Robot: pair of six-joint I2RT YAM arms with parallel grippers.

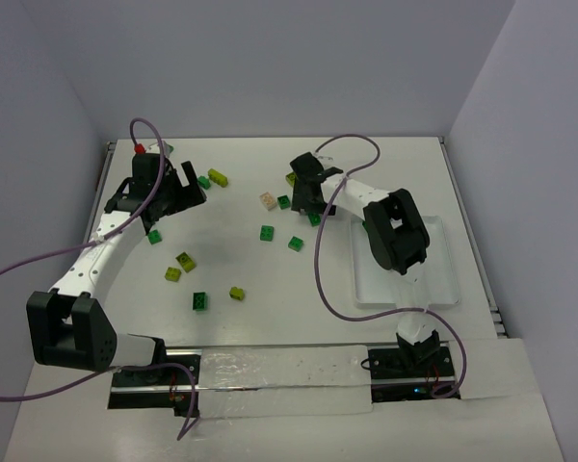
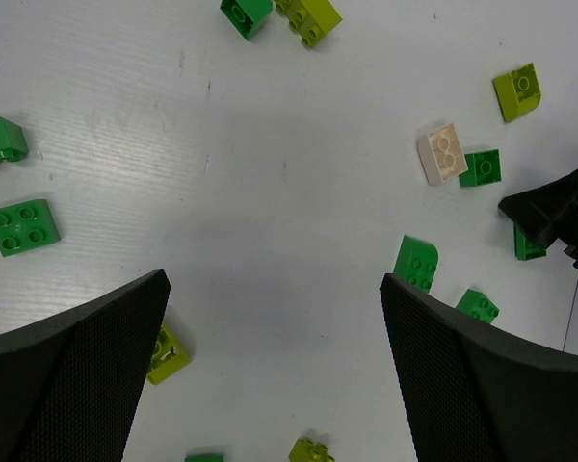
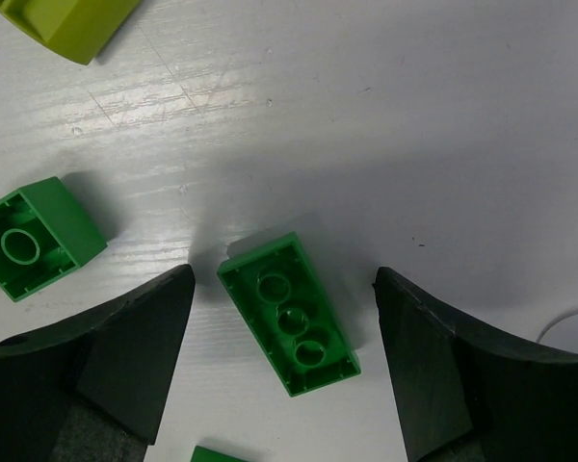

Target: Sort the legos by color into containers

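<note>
Pick step: right gripper (image 3: 284,289) open astride dark green brick (image 3: 291,316) left of tray (image 1: 445,289), nothing gripped; left gripper (image 2: 275,281) open, empty; next, close squarely

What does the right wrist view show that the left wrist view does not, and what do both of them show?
Only the right wrist view: the hollow underside of a dark green brick, lying upside down between the fingers of the open right gripper and touching neither. Only the left wrist view: the pale peach brick and the open left gripper. Both: the white table and scattered green bricks.
</note>
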